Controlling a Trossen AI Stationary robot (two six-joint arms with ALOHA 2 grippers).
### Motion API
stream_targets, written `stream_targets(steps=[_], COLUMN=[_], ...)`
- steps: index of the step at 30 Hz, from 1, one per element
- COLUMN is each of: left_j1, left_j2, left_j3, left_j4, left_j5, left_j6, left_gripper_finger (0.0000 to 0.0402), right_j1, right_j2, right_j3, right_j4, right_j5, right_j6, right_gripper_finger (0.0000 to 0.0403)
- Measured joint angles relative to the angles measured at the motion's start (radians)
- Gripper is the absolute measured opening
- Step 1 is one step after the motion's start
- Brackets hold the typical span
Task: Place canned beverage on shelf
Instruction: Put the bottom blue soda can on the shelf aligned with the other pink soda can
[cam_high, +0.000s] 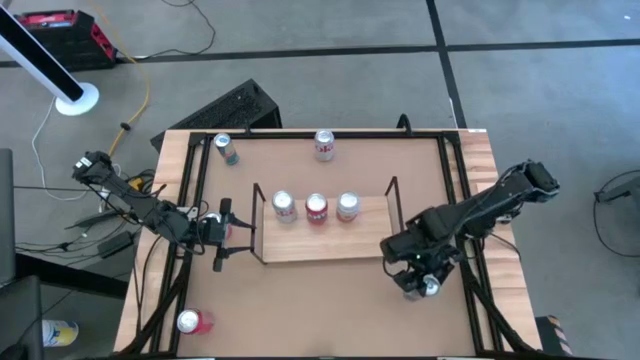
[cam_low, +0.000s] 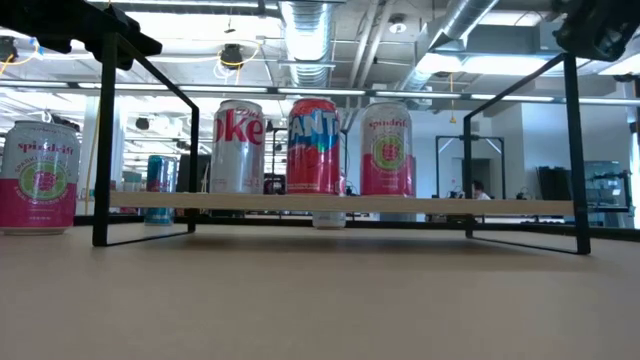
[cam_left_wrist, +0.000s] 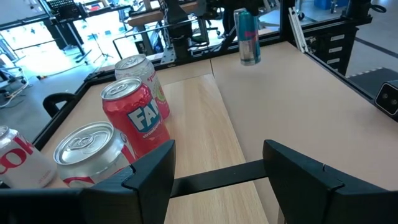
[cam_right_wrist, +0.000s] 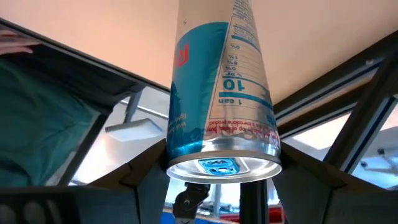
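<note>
While the right end effector (cam_high: 428, 285) grips a slim light-blue aluminium can (cam_right_wrist: 221, 93) near the surface's right rail, it should lift w/o tilting toward the free right slot of the light-wood shelf (cam_high: 330, 240). Left end effector (cam_left_wrist: 217, 180) waits wide open beside the shelf. Can's brand is cut off.

- The shelf (cam_high: 325, 238) carries three cans in a row along its far edge: a white cola can (cam_high: 284, 206), a red can (cam_high: 316, 208) and a pink-labelled can (cam_high: 347, 206); the board in front of them is bare.
- Black wire uprights (cam_high: 392, 200) close both short ends of the shelf.
- The left gripper (cam_high: 222, 232) stands at the shelf's left end, fingers (cam_left_wrist: 297, 177) apart.
- The right gripper (cam_high: 428, 284), clamped on a slim blue can (cam_right_wrist: 217, 93), stands off the right end.
- The desk (cam_high: 330, 310) in front of the shelf is bare.
</note>
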Motion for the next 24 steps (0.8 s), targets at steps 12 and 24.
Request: stream_targets(steps=[12, 24], left_j1=[0.0, 0.0], left_j2=[0.0, 0.0], left_j3=[0.0, 0.0], left_j4=[0.0, 0.001], left_j5=[-0.001, 0.0], left_j6=[0.0, 0.0], left_gripper_finger=[0.0228, 0.0228], right_j1=[0.019, 0.016], right_j2=[0.002, 0.003], right_j3=[-0.002, -0.002], right_j4=[-0.001, 0.008], right_j5=[0.026, 0.063], right_j6=[-0.013, -0.007], right_gripper_finger=[0.0271, 0.0326])
